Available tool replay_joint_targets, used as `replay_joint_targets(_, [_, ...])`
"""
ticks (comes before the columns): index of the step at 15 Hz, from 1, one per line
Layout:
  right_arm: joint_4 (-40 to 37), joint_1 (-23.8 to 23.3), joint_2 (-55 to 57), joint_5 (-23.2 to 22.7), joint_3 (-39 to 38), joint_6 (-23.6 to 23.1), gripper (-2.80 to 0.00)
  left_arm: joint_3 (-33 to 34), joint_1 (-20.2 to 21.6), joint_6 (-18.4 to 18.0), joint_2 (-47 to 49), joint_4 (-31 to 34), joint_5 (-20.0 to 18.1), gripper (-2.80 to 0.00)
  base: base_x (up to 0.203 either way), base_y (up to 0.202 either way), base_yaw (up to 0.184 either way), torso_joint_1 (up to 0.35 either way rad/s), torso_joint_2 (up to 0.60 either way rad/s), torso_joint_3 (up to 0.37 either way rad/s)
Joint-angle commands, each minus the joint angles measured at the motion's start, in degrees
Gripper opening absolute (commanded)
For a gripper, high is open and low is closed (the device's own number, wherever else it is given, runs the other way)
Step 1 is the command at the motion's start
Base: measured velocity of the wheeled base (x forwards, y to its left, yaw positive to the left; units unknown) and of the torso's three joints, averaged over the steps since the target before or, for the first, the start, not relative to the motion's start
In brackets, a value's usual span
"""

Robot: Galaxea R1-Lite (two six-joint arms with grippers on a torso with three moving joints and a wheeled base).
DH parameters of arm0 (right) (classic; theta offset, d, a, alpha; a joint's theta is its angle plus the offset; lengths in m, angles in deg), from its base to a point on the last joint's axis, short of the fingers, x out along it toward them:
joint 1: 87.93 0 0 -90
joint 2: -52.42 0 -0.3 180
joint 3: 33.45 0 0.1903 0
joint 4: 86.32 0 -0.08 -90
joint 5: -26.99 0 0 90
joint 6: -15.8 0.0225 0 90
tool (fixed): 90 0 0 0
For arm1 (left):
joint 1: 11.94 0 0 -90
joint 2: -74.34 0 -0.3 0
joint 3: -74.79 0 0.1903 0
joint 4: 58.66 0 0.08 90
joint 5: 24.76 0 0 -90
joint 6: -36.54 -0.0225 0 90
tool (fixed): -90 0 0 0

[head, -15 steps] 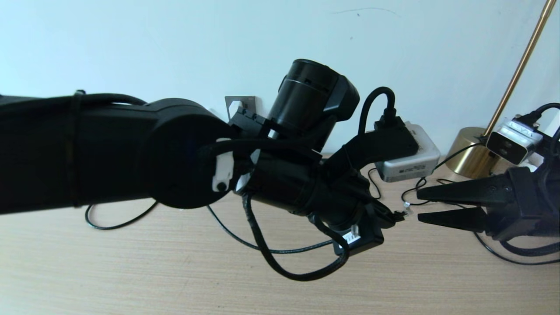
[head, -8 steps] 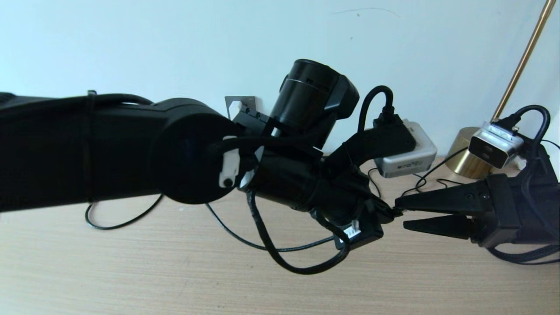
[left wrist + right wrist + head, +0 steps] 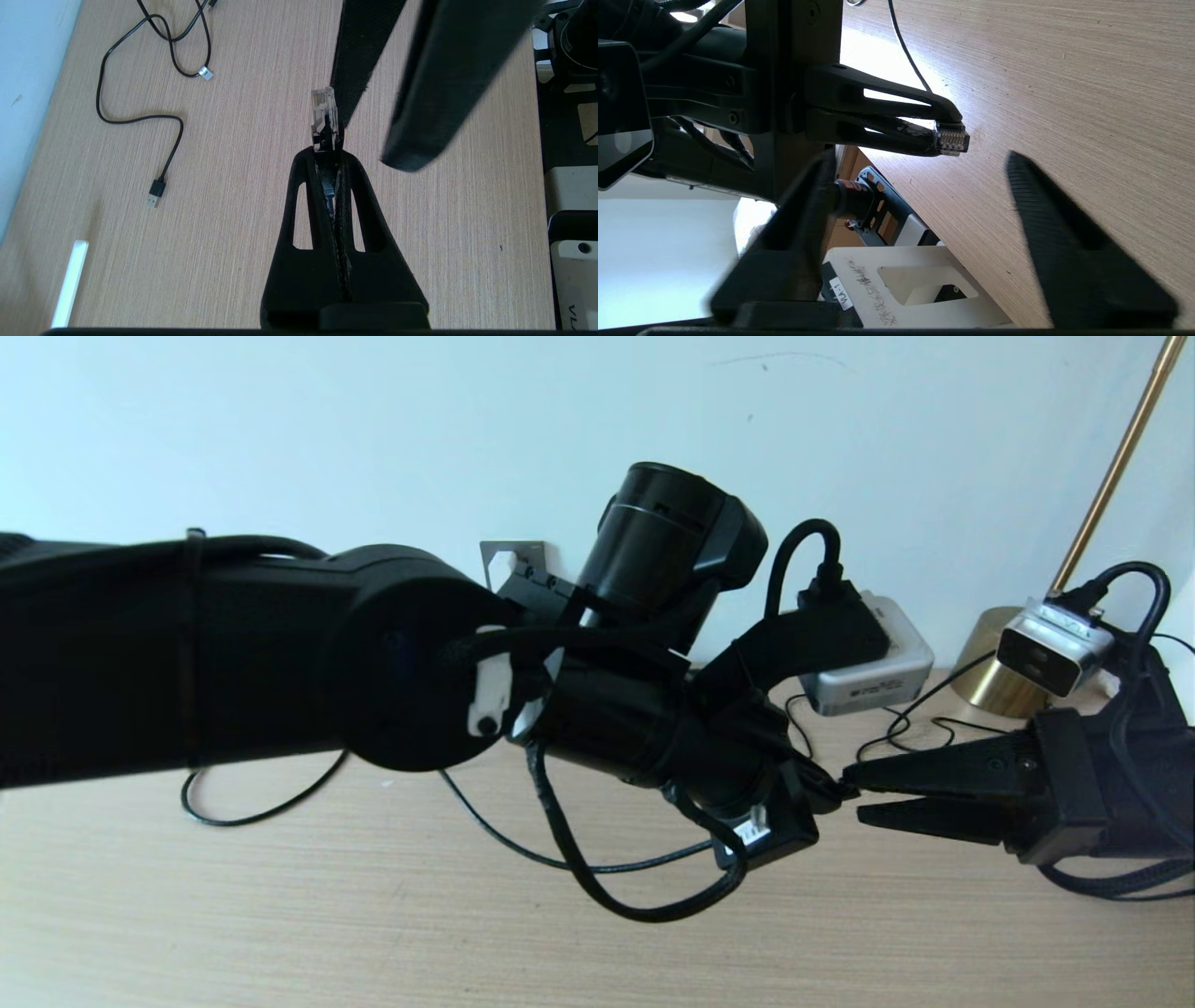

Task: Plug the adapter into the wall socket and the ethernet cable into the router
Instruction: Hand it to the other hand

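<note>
Right gripper (image 3: 851,803) now drawn in from the right edge of the head view, fingers spread wide and tips flanking the clear plug of the ethernet cable (image 3: 323,112). Plug clenched in the shut left gripper (image 3: 327,144), mid-frame above the desk (image 3: 280,915). Likely a hand-over ahead of plugging into the router, itself not seen.

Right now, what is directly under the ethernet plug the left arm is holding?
Bare wooden tabletop lies under the ethernet plug, held by the left end effector. The cable behind it is hidden between the fingers. The open right end effector faces it.
</note>
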Motion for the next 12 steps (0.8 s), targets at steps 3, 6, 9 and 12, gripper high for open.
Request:
replay_joint_targets(3, [0.00, 0.02, 0.57, -0.27, 0.16, 0.14, -2.80, -0.12, -0.07, -0.17, -0.23, 0.02, -0.18, -2.80, 0.000, 0.000, 0.000, 0.000, 0.00, 0.000])
replay_joint_targets(6, [-0.06, 0.11, 0.74, -0.27, 0.63, 0.23, -2.80, -0.12, -0.26, -0.17, -0.23, 0.11, -0.18, -2.80, 0.000, 0.000, 0.000, 0.000, 0.00, 0.000])
replay_joint_targets(9, [-0.09, 0.11, 1.01, -0.18, 0.60, 0.23, -2.80, -0.04, -0.26, -0.17, -0.23, 0.63, -0.09, -2.80, 0.000, 0.000, 0.000, 0.000, 0.00, 0.000])
replay_joint_targets(12, [-0.09, 0.11, 1.01, -0.18, 0.60, 0.32, -2.80, -0.07, -0.26, -0.24, -0.23, 0.70, -0.09, -2.80, 0.000, 0.000, 0.000, 0.000, 0.00, 0.000])
